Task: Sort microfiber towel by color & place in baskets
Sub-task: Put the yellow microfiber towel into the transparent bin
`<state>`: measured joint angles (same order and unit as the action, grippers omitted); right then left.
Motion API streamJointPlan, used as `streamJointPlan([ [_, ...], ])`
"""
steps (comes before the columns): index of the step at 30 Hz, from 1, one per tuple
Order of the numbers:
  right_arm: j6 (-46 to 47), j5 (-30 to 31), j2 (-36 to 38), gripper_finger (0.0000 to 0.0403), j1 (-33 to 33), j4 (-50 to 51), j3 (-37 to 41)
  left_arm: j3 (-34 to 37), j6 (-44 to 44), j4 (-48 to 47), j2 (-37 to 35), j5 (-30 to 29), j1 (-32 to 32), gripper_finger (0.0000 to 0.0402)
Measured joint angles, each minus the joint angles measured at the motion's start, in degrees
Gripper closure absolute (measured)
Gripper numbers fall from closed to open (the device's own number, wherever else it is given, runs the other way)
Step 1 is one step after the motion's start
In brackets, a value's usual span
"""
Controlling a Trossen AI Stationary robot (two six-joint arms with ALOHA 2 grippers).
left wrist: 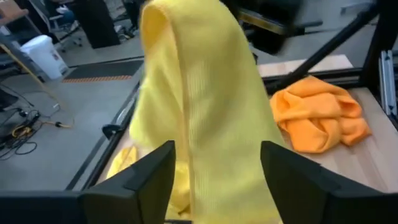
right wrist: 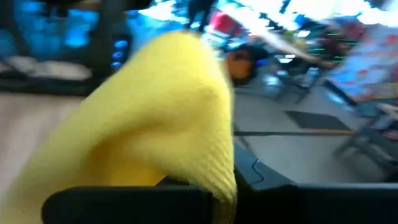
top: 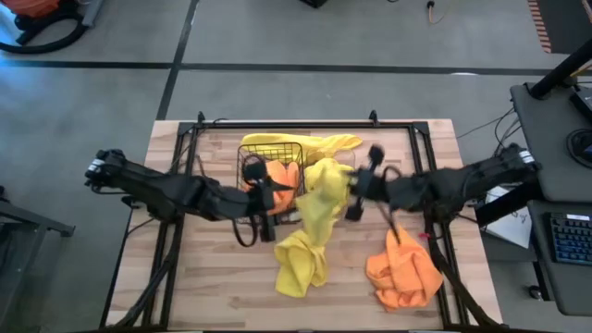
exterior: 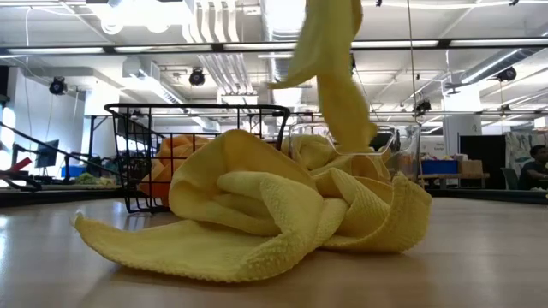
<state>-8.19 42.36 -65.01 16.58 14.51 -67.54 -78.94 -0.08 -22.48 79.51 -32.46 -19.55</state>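
A yellow microfiber towel (top: 322,190) hangs in the air between both grippers; in the low view it (exterior: 336,77) drops from above the picture. My right gripper (top: 354,192) is shut on it. My left gripper (top: 280,211) is open, and the cloth (left wrist: 205,112) hangs between its fingers (left wrist: 152,171). A second yellow towel (exterior: 257,214) lies crumpled on the table near the front edge. The black wire basket (top: 262,148) holds orange cloths (top: 282,174), and a yellow cloth (top: 319,143) lies behind it. The clear basket (exterior: 387,137) shows faintly behind the pile. My right gripper holds the yellow towel by its upper end (right wrist: 199,168), coming level from the table's right. The cloth bulges over the fingers and hides where they meet it. The towel is lifted and hangs slack below. My left gripper: I cannot tell whether its open fingers touch the cloth between them.
A heap of orange cloths (top: 402,270) lies on the table's near right part, also seen in the left wrist view (left wrist: 320,118). Black frame rails (top: 305,125) run along the table's far and side edges. Bare wood (top: 213,277) shows at the near left.
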Motion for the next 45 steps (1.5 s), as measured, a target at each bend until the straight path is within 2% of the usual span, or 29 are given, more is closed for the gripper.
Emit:
streamJointPlan([
  [6, -2.30, -3.62, 5.31, 0.0394, -7.81, 0.13, -0.25, 1.25, -2.79, -1.79, -4.38, -0.03, -0.15, 0.0169],
  [10, 1.05, -6.83, 4.99, 0.0394, -10.66, 0.46, 3.28, 5.96, -5.65, -1.60, -6.19, -0.05, -0.15, 0.0173],
  [17, 11.57, -7.13, 0.95, 0.0394, -12.96, -0.20, 12.18, 15.65, -11.44, 2.38, -8.79, -0.98, -0.15, 0.0186],
  [20, 17.12, -10.04, -1.06, 0.0394, -13.16, -0.52, 14.96, 18.22, -12.78, 3.94, -9.72, -1.02, -0.20, 0.0190],
  [27, 26.11, -12.84, -6.46, 0.0394, -13.25, -3.62, 18.96, 19.65, -13.48, 4.57, -9.67, -1.03, -0.53, 0.0194],
  [33, 26.39, -12.93, -11.20, 0.0390, -13.60, -4.31, 20.14, 19.74, -13.01, 4.69, -9.66, -1.01, -0.85, 0.0194],
  [36, 26.12, -14.59, -12.06, 0.0374, -13.64, -4.27, 19.68, 19.99, -13.10, 4.70, -9.77, -1.03, -1.33, 0.0194],
  [40, 25.58, -16.99, -12.14, 0.0328, -13.62, -3.87, 18.43, 20.86, -13.82, 4.68, -9.77, -1.42, -1.84, 0.0194],
  [45, 26.64, -16.90, -11.38, 0.0259, -13.64, 7.84, 13.25, 20.99, -13.96, 4.66, -9.81, -1.63, -1.80, 0.0194],
])
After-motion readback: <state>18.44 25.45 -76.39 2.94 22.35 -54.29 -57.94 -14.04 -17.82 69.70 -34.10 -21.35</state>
